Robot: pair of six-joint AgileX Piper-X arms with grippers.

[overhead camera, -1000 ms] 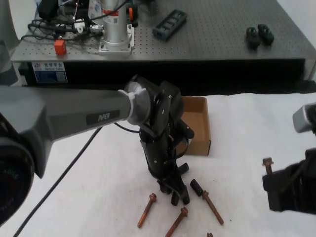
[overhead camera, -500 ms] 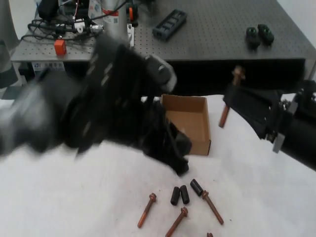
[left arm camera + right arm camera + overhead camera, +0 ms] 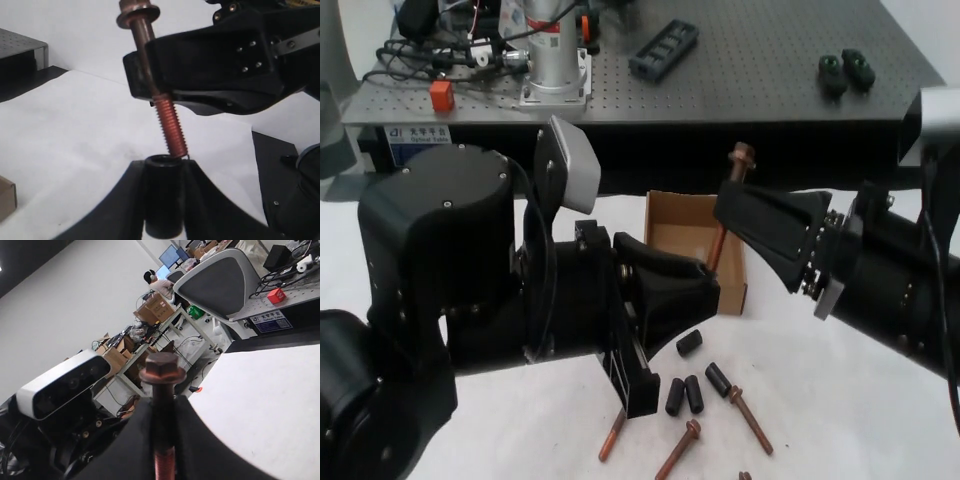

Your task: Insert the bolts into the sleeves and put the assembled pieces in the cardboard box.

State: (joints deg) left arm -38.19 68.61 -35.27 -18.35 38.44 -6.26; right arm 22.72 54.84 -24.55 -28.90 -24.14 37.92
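White bench cloth below: bolt clamped by right gripper is best kept coaxial with sleeve pinched by left gripper.

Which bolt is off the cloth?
The bolt held upright in the right gripper, threaded tip at the left gripper's sleeve; the other bolts lie on the cloth.

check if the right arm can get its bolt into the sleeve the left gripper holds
Probably yes: the bolt has its threaded tip right at the open mouth of the sleeve, slightly tilted but roughly in line, with nothing between them.
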